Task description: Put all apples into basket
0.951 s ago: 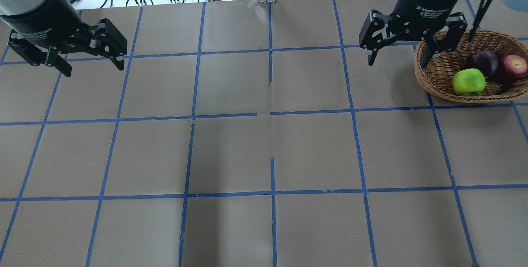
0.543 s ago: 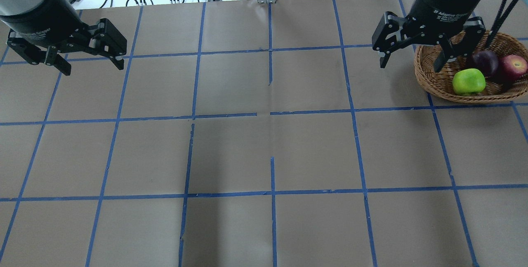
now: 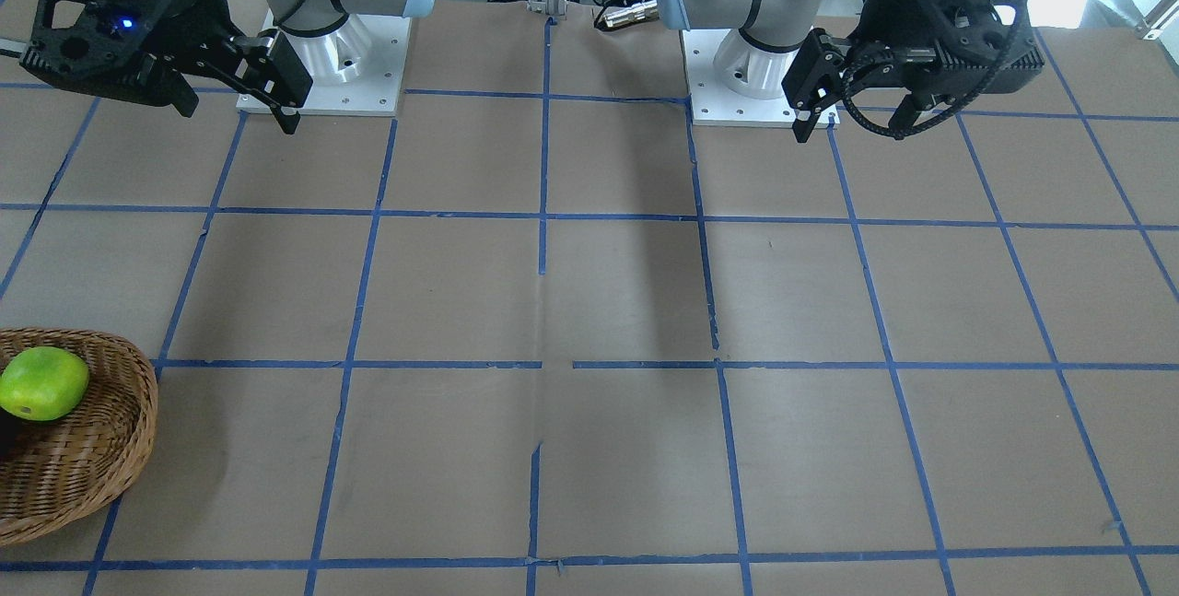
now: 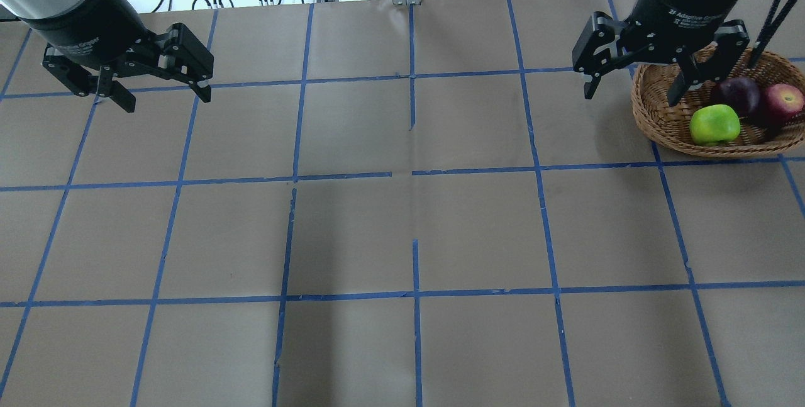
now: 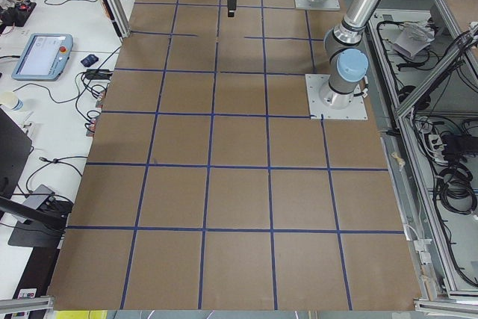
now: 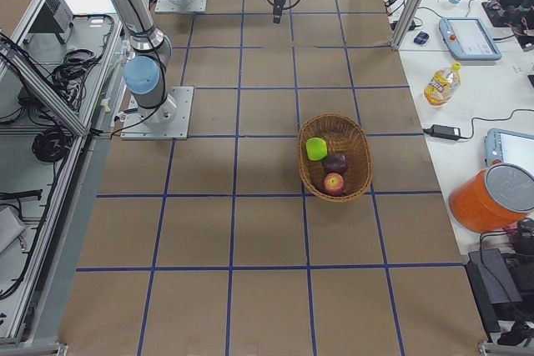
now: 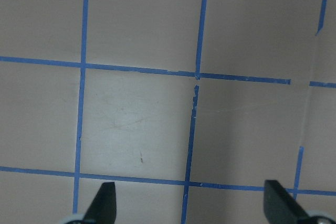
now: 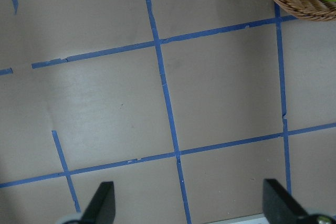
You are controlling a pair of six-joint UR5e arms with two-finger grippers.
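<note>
Apples [image 6: 335, 162], all three, lie together in the basket [image 4: 660, 121] at the robot's right end of the worktop [image 4: 352, 237]. The worktop is a broad flat sheet of matte brown paper, ruled into squares by blue tape [image 4: 471, 172] that is nicked and broken in places. The basket is a wide, shallow, rounded bowl of woven light-brown wicker with a ribbed wall. The left pincer [image 4: 165, 95] is angular black metal and hangs over the far left squares with jaws spread wide and nothing between them. The right pincer [image 4: 632, 97] is likewise wide and empty, held high and off to one side of the basket. The green apple [image 4: 714, 124] is glossy and lime-bright. The maroon apple [image 4: 736, 94] beside it is dark and smooth, and the red apple [image 4: 783, 102] has a pale patch.
</note>
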